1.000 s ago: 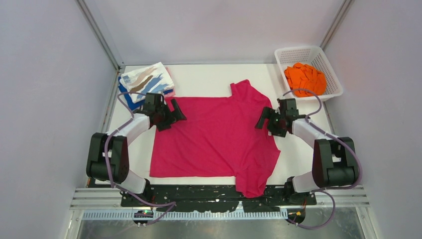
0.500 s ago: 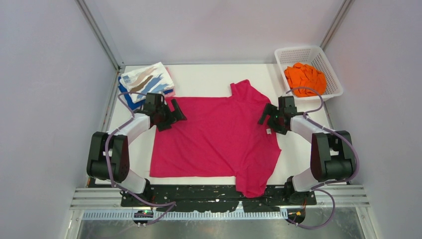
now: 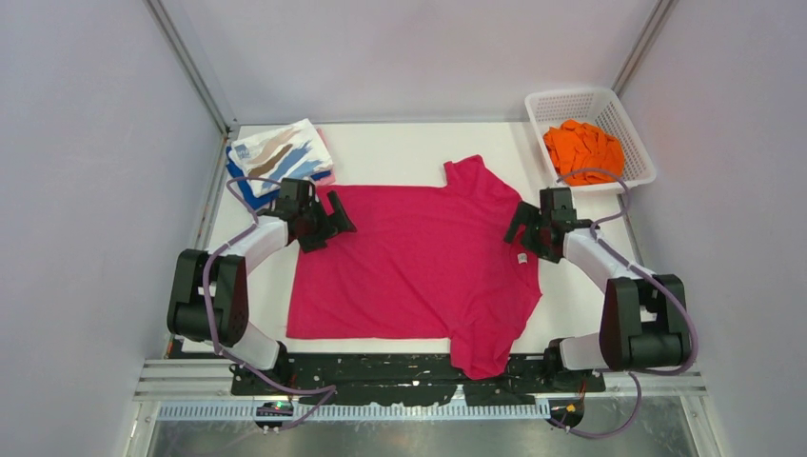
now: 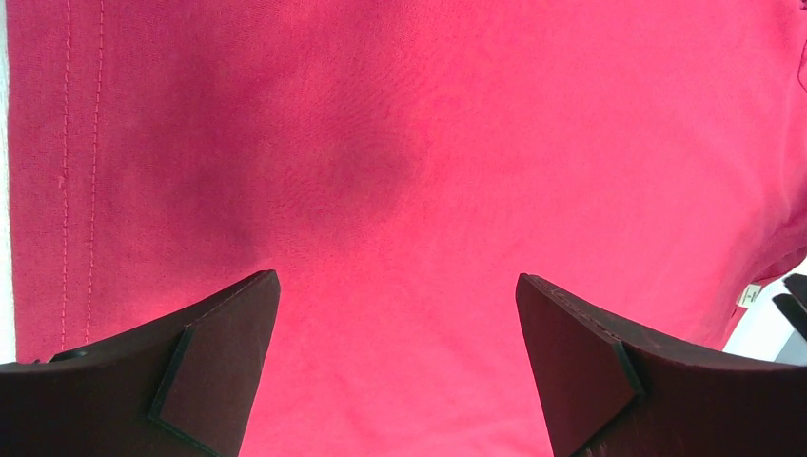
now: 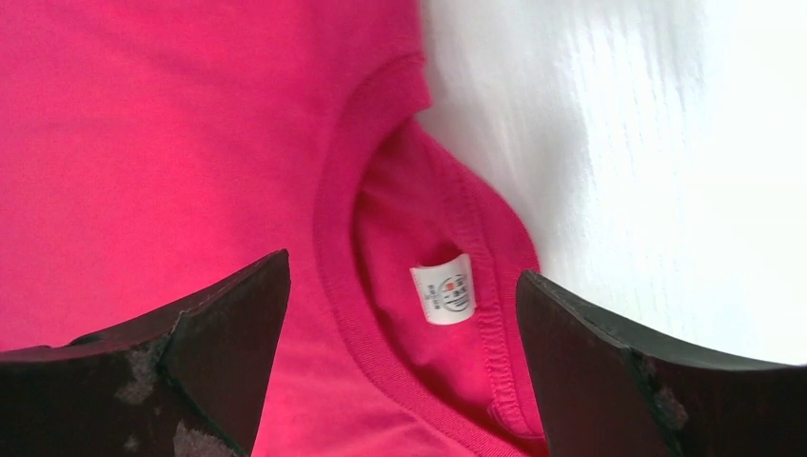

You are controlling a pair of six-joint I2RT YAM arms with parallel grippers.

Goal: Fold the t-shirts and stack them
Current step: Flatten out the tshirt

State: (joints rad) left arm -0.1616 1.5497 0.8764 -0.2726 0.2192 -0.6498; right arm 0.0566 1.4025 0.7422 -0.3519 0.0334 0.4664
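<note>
A bright magenta t-shirt (image 3: 419,267) lies spread flat in the middle of the table, one sleeve hanging over the near edge. My left gripper (image 3: 343,217) is open at its left hem, fingers wide over the cloth (image 4: 400,190) with nothing between them. At the shirt's right side my right gripper (image 3: 515,228) is also open. Its fingers straddle the neck opening, and the white neck label (image 5: 443,288) sits in the gap. An orange t-shirt (image 3: 582,150) is bunched in the basket. A white streaked t-shirt (image 3: 283,150) tops a folded stack over a blue one (image 3: 249,190).
The white lattice basket (image 3: 571,93) stands at the back right corner. The folded stack sits at the back left, close behind my left arm. Bare white table (image 3: 400,152) shows behind the magenta shirt, and grey walls close in on both sides.
My right gripper has shifted right and slightly back along the shirt's neck edge, and that edge has spread a little to the right. The left arm has stayed put.
</note>
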